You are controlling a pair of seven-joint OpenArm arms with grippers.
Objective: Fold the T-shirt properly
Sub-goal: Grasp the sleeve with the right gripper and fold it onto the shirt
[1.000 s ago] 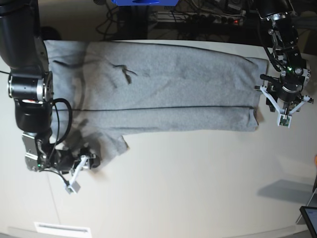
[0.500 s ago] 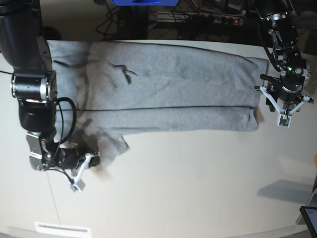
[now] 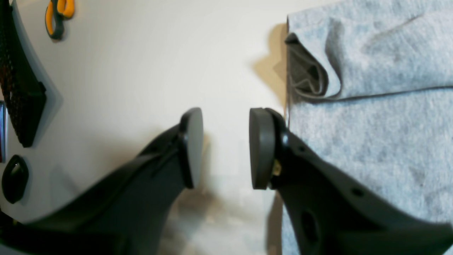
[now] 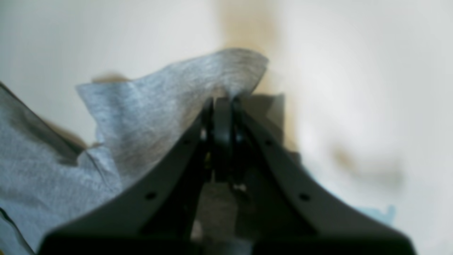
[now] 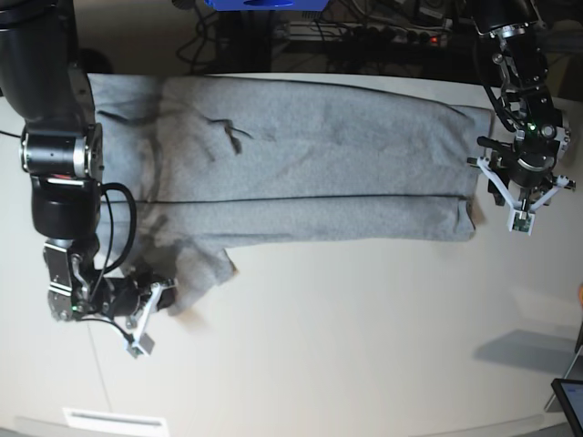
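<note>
The heather-grey T-shirt (image 5: 310, 173) lies spread lengthwise across the pale table, plain side up, with one long side folded over. Its sleeve (image 5: 202, 266) sticks out toward the near left. My right gripper (image 5: 164, 293) is shut on that sleeve's edge; in the right wrist view the closed jaws (image 4: 221, 106) pinch a lifted flap of grey cloth (image 4: 159, 102). My left gripper (image 5: 510, 187) hovers at the shirt's right end. In the left wrist view it stands open (image 3: 226, 148) over bare table, just beside the hem (image 3: 371, 141), holding nothing.
An orange-handled tool (image 3: 58, 14) and black devices (image 3: 21, 88) lie on the table beyond the left gripper. A dark tablet corner (image 5: 569, 401) sits at the near right. Cables and a blue object (image 5: 264, 5) line the back edge.
My right gripper has closed on the sleeve's edge and shifted slightly on the near left. The left arm has not moved.
</note>
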